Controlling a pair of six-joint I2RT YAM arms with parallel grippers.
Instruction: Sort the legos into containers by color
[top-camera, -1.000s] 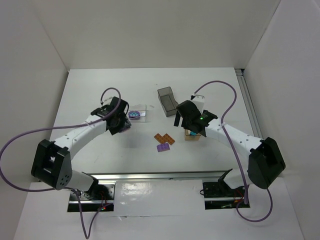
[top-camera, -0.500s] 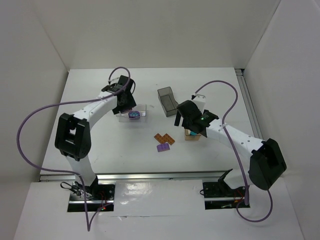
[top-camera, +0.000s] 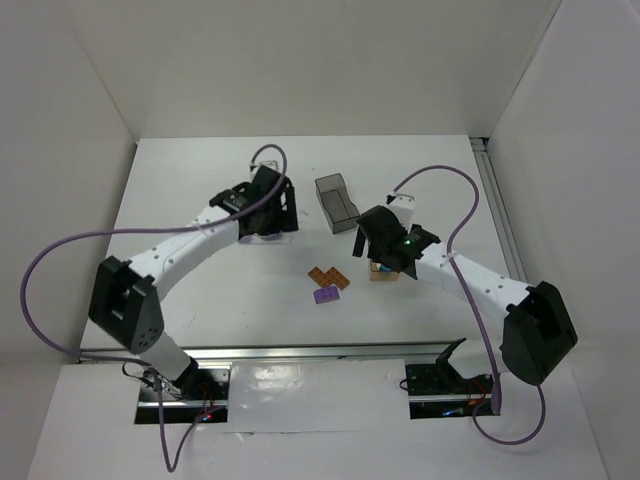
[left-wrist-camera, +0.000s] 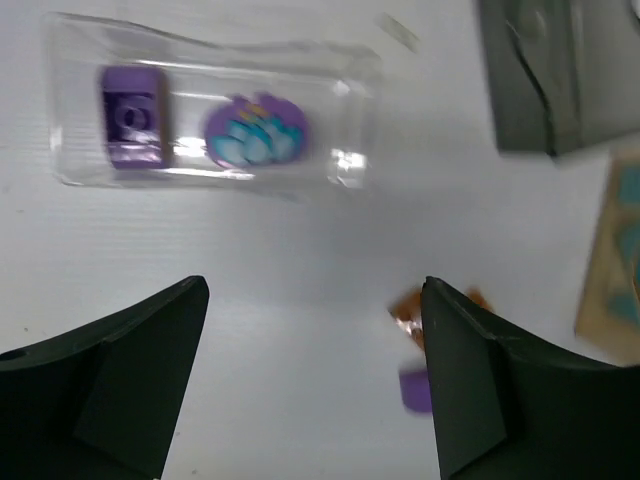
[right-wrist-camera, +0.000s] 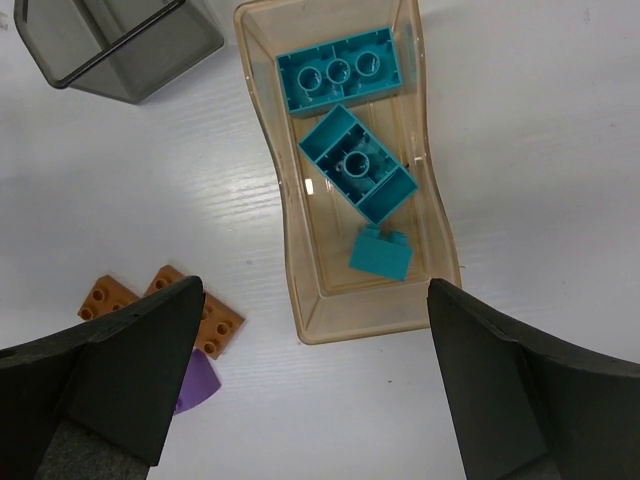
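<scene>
Now: left gripper (left-wrist-camera: 312, 295), right gripper (right-wrist-camera: 315, 300) both spread, empty. Risk: orange legos (top-camera: 327, 277) crowd purple lego (top-camera: 325, 295) toward near edge, so a double pickup could missort.

**Three boxes in an arc, loose bricks in front**

On the white table (top-camera: 200, 180), the clear plastic rectangular box (left-wrist-camera: 360, 120) sits left of centre. In the left wrist view it holds a purple rectangular studded brick (left-wrist-camera: 133, 125) on the left and a purple-and-teal oval brick (left-wrist-camera: 256, 135) on the right, apart.

The smoky dark grey translucent box (top-camera: 335, 200) is right of it and farther back. The tan see-through box (right-wrist-camera: 300, 290) is right of the grey one and nearer, close but not touching.

In the tan box, three bricks lie in a line:
- a teal hollow-side-up brick (right-wrist-camera: 345, 70) at the end by the grey box
- a teal hollow-side-up brick (right-wrist-camera: 357, 165) in the middle, skewed
- a small teal brick (right-wrist-camera: 380, 253) at the near end

Orange-brown flat studded bricks (top-camera: 328, 277) lie on the table left of the tan box. A purple flat brick (top-camera: 326, 295) lies just in front of them.
</scene>
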